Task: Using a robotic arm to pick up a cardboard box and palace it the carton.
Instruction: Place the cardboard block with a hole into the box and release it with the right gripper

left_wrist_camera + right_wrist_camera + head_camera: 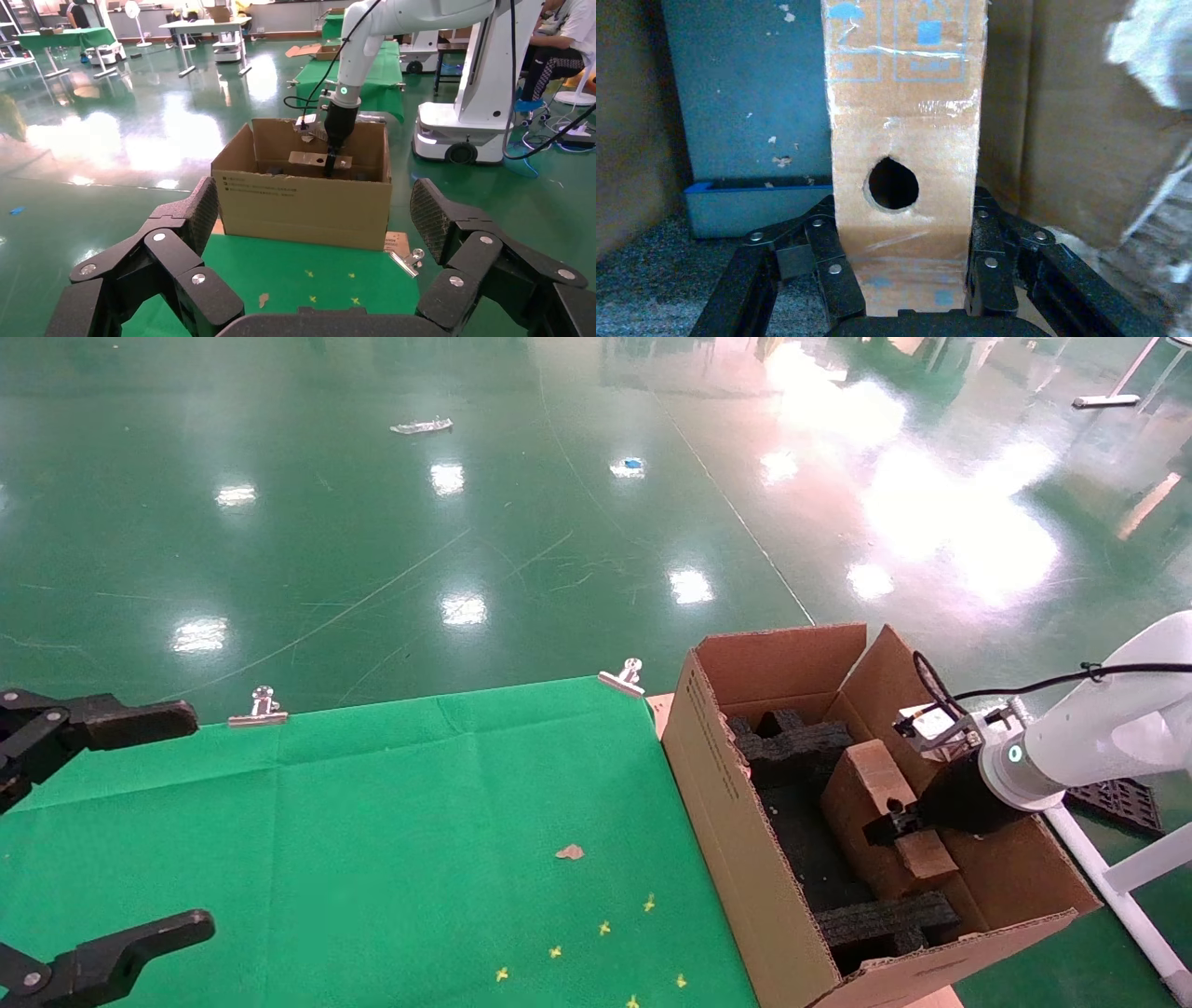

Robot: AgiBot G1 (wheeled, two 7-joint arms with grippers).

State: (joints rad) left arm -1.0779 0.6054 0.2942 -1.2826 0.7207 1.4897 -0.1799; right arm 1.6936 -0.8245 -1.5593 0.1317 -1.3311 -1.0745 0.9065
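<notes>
Now the cardboard box (871, 794) is clamped edgewise by the right end effector (896, 825) inside the carton (745, 859) — it should be lowered squarely between the foam inserts (801, 747) before release. Left end effector (140, 822) is parked apart beside the desk (372, 840).

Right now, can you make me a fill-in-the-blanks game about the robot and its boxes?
1. The right tool is shut on the ____ box.
2. That cardboard box is being held inside the big ____.
3. The carton stands beside a table covered with a ____ cloth.
4. The left tool is open and holds ____.

Missing words: cardboard; carton; green; nothing
</notes>
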